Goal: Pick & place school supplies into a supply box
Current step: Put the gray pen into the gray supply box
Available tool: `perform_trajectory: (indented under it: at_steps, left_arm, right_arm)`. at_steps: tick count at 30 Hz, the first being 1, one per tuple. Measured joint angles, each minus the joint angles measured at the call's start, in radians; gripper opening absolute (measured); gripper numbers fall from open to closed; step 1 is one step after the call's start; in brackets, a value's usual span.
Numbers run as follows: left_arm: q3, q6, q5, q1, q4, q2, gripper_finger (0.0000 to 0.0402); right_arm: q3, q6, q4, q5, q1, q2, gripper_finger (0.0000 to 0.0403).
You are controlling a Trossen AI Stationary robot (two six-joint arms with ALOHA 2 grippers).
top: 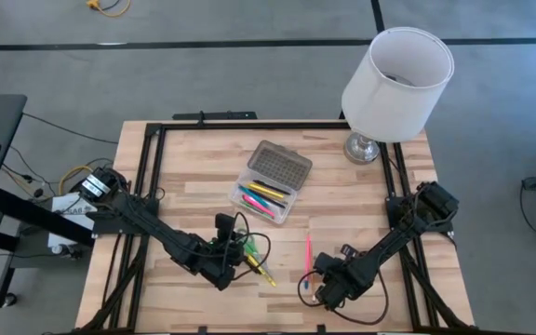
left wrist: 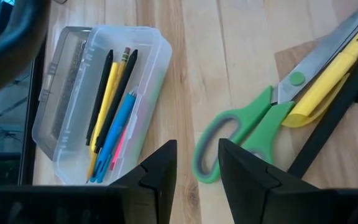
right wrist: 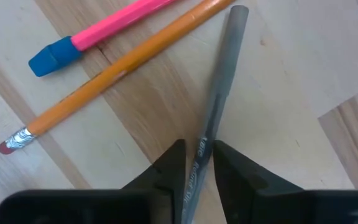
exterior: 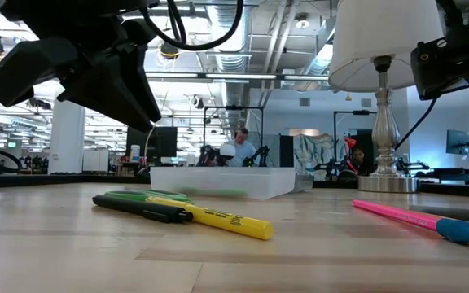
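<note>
Step in hand, as I read it: mid-task, both arms working loose items at the near edge of the counter [top: 184,177].

Supply box [top: 270,181] sits mid-counter, lid hinged open, well apart from both arms. Already inside: a black pen, a yellow pencil, a blue pen and something pink, lying side by side lengthwise.

Right hand [right wrist: 194,163] is low over the counter at its near right. Its fingers are part open and closing in on a grey pen [right wrist: 216,106], one on each side of the barrel, not yet pinching it. The pen appears to lie on the wood, not lifted. Just beside it: an orange pencil [right wrist: 114,78] and a pink pen with a blue cap [right wrist: 104,31], both loose.

Left hand [left wrist: 197,168] hovers at the near left with its fingers spread and nothing between them, lined up on the handle of the green-handled scissors [left wrist: 247,127]. A yellow highlighter [left wrist: 328,81] and a black marker [left wrist: 340,118] lie against the scissors.

Next move, judged: right hand lifts the pen, carries it across to the box and turns it to lie along the box's length. The left hand must close on the scissors alone, without dragging the highlighter.

Writing: "BIC" on the highlighter; print on the grey pen barrel, unreadable.
</note>
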Motion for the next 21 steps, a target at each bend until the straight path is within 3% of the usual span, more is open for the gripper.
perform_trajectory:
  at_steps: [21]
  left_arm:
    - [0.0,0.0,0.0,0.0,0.0,0.0,0.0113]
  right_arm:
    - [-0.002,-0.019,0.0,-0.006,0.0,0.001,0.0038]
